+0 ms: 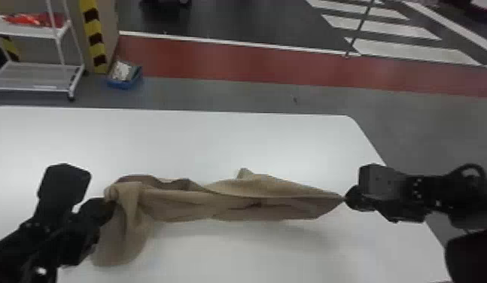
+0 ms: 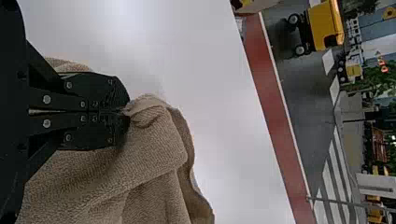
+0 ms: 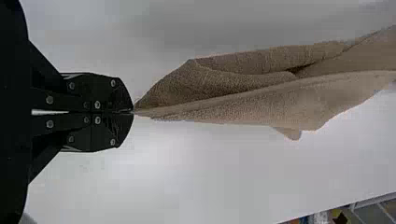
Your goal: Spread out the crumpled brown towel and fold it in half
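Note:
The brown towel (image 1: 201, 203) is stretched sideways between the two grippers above the white table, twisted and bunched into a long band. At its left end is my left gripper (image 1: 110, 203), with a loose flap hanging down beside it. My right gripper (image 1: 346, 199) holds the pointed right end. In the left wrist view the left gripper (image 2: 127, 112) is shut on a bunched edge of the towel (image 2: 154, 154). In the right wrist view the right gripper (image 3: 133, 112) is shut on the tip of a taut corner of the towel (image 3: 243, 98).
The white table (image 1: 201, 139) reaches beyond the towel, its right edge slanting under the right arm. Past its far edge, on the floor, stand a white cart (image 1: 35, 67) and a blue bin (image 1: 124, 75).

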Robot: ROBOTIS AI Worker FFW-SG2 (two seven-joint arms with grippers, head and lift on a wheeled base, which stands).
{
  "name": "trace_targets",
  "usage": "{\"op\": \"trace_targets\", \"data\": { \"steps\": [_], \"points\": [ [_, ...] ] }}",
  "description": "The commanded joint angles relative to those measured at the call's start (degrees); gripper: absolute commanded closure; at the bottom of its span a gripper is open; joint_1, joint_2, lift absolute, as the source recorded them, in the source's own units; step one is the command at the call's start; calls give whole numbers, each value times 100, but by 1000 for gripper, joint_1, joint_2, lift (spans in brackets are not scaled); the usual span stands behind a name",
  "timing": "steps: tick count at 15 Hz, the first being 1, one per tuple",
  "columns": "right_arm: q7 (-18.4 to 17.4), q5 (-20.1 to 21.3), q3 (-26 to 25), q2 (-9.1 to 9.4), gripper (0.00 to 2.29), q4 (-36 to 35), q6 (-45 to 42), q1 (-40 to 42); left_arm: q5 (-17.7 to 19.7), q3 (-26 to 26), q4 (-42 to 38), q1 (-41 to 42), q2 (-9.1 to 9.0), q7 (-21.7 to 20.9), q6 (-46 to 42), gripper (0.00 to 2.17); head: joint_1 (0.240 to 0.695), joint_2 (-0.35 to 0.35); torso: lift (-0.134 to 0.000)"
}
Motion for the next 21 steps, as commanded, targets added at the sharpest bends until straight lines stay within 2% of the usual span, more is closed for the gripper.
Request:
{"op": "trace_targets", "data": {
  "steps": [1, 2, 3, 4, 7, 9, 12, 14, 16, 18, 19, 21],
  "points": [
    [-188, 668, 340, -34, 1244, 225, -17, -185, -289, -65, 109, -48, 1, -182, 3, 2037, 695, -248, -123],
    [-320, 721, 454, -8, 1244, 366, -17, -308, -333, -65, 118, -30, 28, -296, 3, 1588, 695, -263, -123],
    [-328, 721, 481, 45, 1244, 462, -17, -387, -315, -47, 83, 58, 63, -331, -50, 643, 695, -266, -123],
    [-346, 721, 481, 80, 1244, 497, -17, -413, -306, 6, -5, 172, 63, -384, -50, -2, 695, -267, -123],
    [-390, 897, 437, 115, 1244, 497, -17, -360, -254, 173, -128, 409, 63, -402, -103, 6, 695, -264, -123],
    [-768, 1169, 419, 115, 1244, 497, -17, -255, -236, 322, -128, 427, 19, -402, -138, 19, 695, -263, -123],
    [-1831, 1257, 375, 300, 1244, 752, 0, -281, -166, 375, 56, 269, 19, -428, -156, 29, 695, -267, -123],
    [-2455, 1257, 393, 300, 1244, 1236, -246, -501, -25, 471, 56, 251, 28, -428, -156, 33, 695, -273, -123],
    [-3299, 1257, 481, 335, 1244, 1719, -334, -615, 124, 577, 92, 295, 28, -322, -243, 46, 695, -278, -123],
    [-4407, 1407, 683, 572, 1244, 2167, -334, -729, 432, 656, 171, 365, 19, -147, -542, 56, 695, -282, -123],
    [-4969, 1433, 788, 757, 1244, 2413, -316, -844, 696, 726, 232, 409, 10, 3, -947, 60, 695, -282, -123],
    [-5444, 1442, 876, 1003, 1244, 2686, -334, -993, 1003, 779, 197, 523, 10, 170, -1193, 66, 695, -278, -123]
  ]
}}
